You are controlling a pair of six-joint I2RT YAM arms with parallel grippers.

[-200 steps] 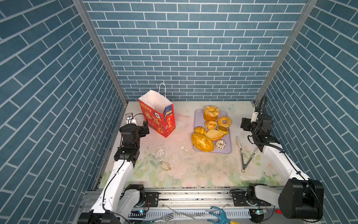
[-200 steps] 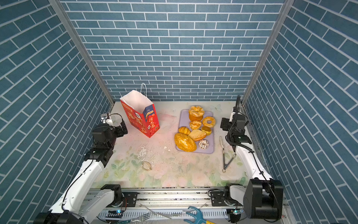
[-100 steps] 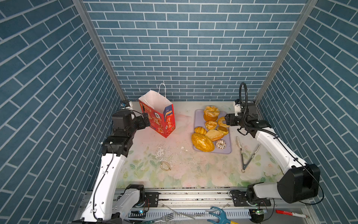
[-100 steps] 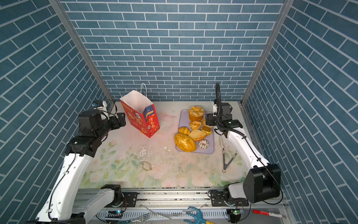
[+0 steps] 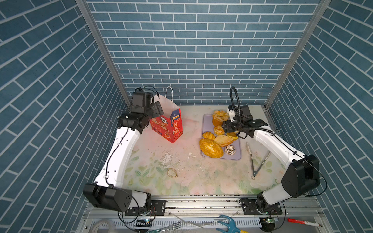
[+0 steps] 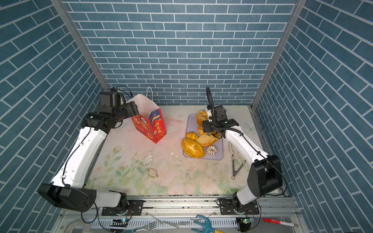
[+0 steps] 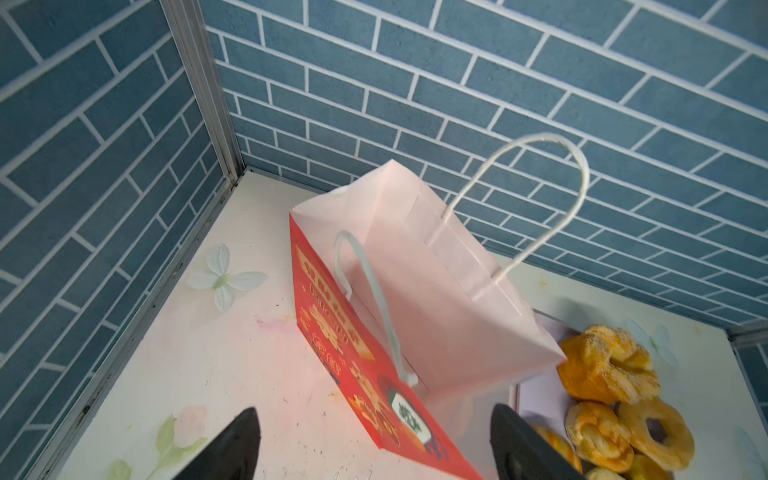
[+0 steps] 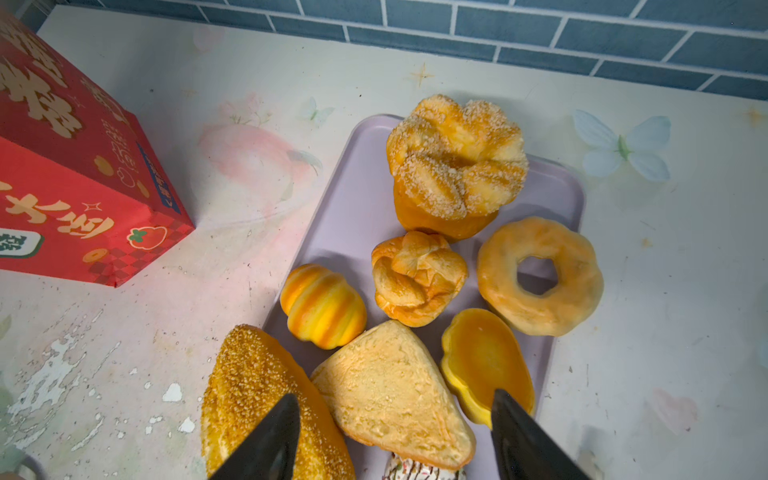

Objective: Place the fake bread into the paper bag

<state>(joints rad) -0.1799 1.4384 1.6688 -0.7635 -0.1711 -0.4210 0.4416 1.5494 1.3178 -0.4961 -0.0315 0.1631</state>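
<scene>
Jaws on R gripper (image 8: 395, 395) stand apart, nothing between them. It hangs well above the fake bread (image 5: 219, 139), tips either side of the toast wedge (image 8: 390, 390), seeded loaf (image 8: 249, 395) just beside. L gripper (image 7: 374, 409) is also spread and empty, pointing at the mouth of the paper bag (image 7: 415, 270). Change vs a sec ago: both arms were parked by the worktop's L and R edges; now L has lifted to the bag's rim and R has swung in over the lilac tray (image 8: 353, 208). So approach phase only, nothing picked. All the bread I can see is on the tray (loaf half off it), right of centre toward the back edge. Bag stands upright near the back-left corner, no bread seen inside, bottom partly hidden. Around: ring doughnut (image 8: 540, 276) and sugared bun (image 8: 457, 158) by the tray's back edge, drizzled doughnut (image 5: 230, 150) by its front edge. Tongs (image 5: 254, 159) lie near the R edge, small metal ring (image 5: 172, 173) toward the front, both off the route. In the way, prob.: near cord handle (image 7: 376, 299) flopped into the bag mouth; pieces sit touching, so a neighbour may get nudged.
</scene>
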